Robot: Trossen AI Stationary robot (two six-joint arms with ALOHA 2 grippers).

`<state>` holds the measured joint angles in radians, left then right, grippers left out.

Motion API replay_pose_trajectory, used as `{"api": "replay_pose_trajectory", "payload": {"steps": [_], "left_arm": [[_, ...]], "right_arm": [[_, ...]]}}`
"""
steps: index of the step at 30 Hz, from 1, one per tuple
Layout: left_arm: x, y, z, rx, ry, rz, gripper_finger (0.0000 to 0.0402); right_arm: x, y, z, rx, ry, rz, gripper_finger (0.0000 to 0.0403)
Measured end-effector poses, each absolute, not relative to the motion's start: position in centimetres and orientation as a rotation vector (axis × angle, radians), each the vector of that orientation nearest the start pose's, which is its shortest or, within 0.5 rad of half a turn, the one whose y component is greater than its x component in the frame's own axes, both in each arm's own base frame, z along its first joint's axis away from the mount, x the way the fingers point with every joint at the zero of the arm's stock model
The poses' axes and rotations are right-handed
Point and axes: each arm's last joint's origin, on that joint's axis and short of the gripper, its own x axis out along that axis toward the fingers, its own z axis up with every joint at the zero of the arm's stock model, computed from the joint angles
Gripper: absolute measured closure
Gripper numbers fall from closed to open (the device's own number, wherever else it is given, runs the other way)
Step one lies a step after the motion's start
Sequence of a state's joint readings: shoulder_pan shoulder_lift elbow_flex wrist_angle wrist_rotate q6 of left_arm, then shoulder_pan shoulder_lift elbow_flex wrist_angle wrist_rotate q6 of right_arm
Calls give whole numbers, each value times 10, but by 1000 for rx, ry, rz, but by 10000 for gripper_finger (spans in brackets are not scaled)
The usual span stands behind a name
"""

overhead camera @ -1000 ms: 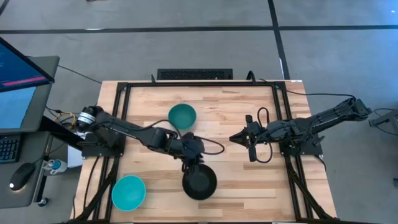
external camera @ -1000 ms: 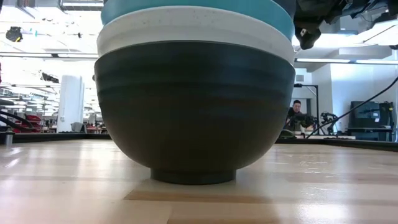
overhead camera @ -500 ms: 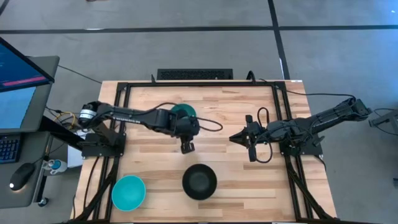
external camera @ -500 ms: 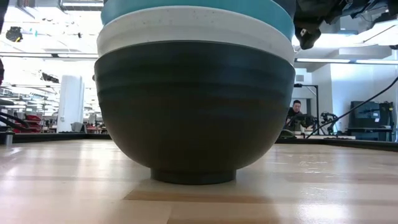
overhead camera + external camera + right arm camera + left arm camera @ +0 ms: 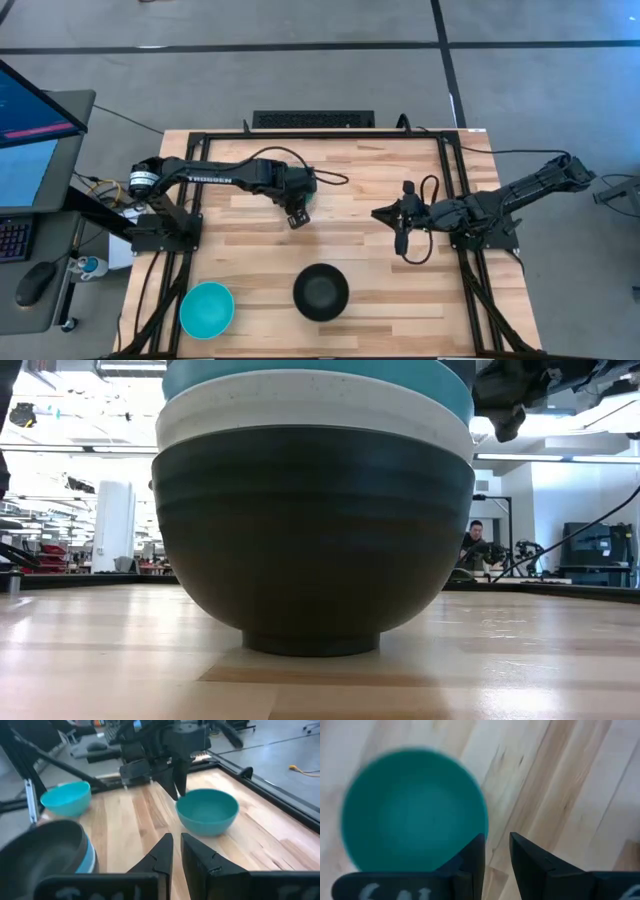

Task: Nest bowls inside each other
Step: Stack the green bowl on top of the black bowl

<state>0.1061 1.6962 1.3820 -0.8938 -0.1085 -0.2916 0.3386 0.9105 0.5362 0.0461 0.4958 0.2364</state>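
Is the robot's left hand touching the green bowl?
Cannot tell. In the right wrist view the left gripper hangs at the rim of the dark teal-green bowl, its fingers nearly together, but no clear gap or contact shows.

Since 1 s ago the left gripper (image 5: 296,217) has been moved away from above the stack of bowls (image 5: 320,291) at the near middle of the table and carried toward the far left. It is now placed over the teal-green bowl (image 5: 415,810), which is hidden beneath the arm in the high view. The right gripper (image 5: 402,243) has barely moved.
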Motion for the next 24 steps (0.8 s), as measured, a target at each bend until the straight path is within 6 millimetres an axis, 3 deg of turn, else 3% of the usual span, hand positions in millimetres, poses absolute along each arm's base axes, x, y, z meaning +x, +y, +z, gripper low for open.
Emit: {"api": "replay_pose_trajectory", "payload": {"steps": [7, 24], "left_arm": [[336, 48, 228, -313, 1123, 333, 322], [332, 77, 229, -252, 1115, 259, 322]], "right_arm": [[187, 55, 244, 78, 321, -181, 344], [187, 55, 244, 131, 316, -189, 344]]}}
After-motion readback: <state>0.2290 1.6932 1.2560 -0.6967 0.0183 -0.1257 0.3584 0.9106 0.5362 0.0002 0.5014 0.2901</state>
